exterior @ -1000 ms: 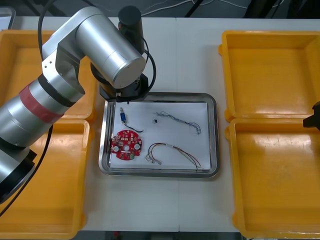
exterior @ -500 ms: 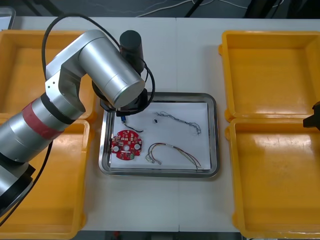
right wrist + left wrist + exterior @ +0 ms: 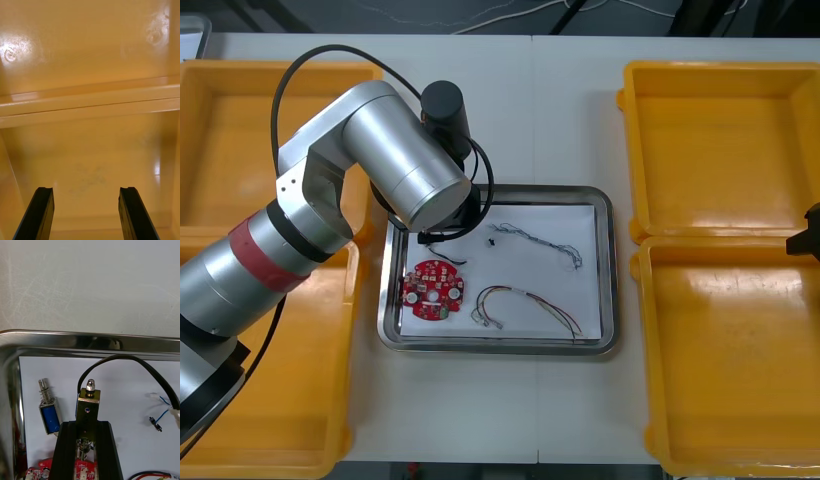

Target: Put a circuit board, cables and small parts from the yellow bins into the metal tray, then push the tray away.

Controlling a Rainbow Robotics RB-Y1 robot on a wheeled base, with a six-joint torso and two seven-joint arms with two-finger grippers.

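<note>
Left gripper point(image 3: 85, 425) clamped on brass-coloured small metal part point(image 3: 88, 401), over shiny white-lined metal tray point(image 3: 93, 340). Risk: its black lead point(image 3: 112, 358) may snag fingers on release. Right gripper point(image 3: 86, 210) idle, fingers apart, over yellow bin point(image 3: 90, 56).

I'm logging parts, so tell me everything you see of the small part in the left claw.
The small metal part is a boxy, brass-coloured block with a rounded silver pin at one end and a hole in its face. It is clamped between the left claw's fingers, pin end pointing out past them, over the metal tray's white inside, near its rim. A black cable arches away from it; a blue part lies beside it, apart.
</note>
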